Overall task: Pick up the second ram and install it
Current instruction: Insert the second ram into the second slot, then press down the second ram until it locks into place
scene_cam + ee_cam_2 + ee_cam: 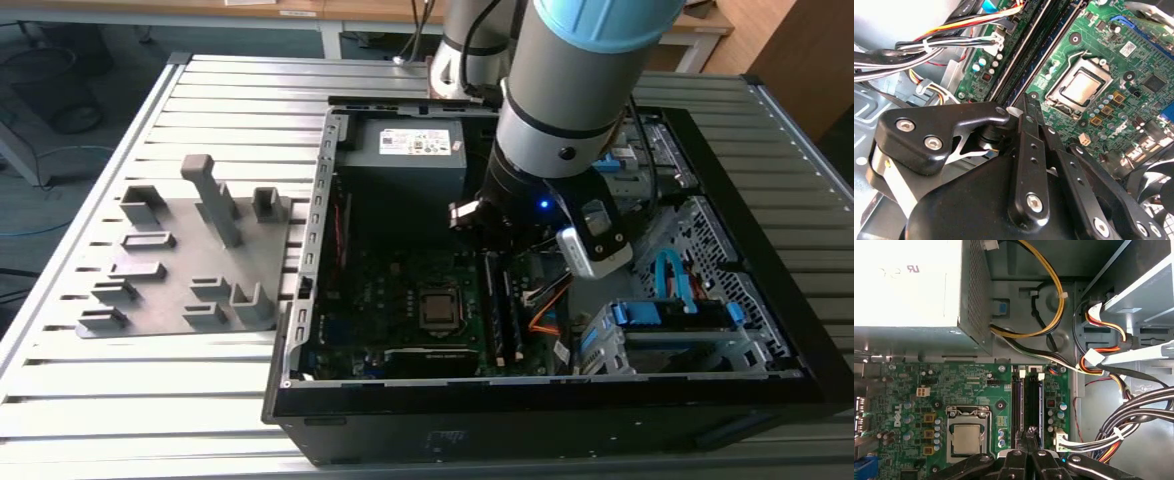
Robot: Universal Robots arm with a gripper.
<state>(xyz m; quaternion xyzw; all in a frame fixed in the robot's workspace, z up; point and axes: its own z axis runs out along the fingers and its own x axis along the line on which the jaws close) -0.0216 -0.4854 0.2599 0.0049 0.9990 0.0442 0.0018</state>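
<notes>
**Item: the second ram** (1033, 400). A long, thin memory stick, seen edge-on. It was judged to be the dark strip standing in the memory slots just right of the processor socket (966, 435) in the first wrist view, inside the open computer case (534, 420).

**End effector** (1030, 430). Lowered into the case directly over those slots, with the fingers drawn narrow and the tips meeting toward the far end of the slot row. They were not pinching the stick; whether they bore on its top edge could not be told.

**Handling, judged.**
- Light, stiff and flat, with a brittle board and exposed chips.
- Best taken by the two flat faces near the middle of the long top edge, or pressed squarely on that edge.
- The contact edge should be left untouched and any twist avoided.
- The smooth faces might slip under a weak pinch.

**Surroundings.**
- Cable bundles (1134, 415) lay right of the slots.
- The power supply (414, 150) sat at the far side of the case.
- A grey fixture plate (174, 270) lay on the slatted counter (134, 400), at the exterior view's left and well apart from the case.
</notes>
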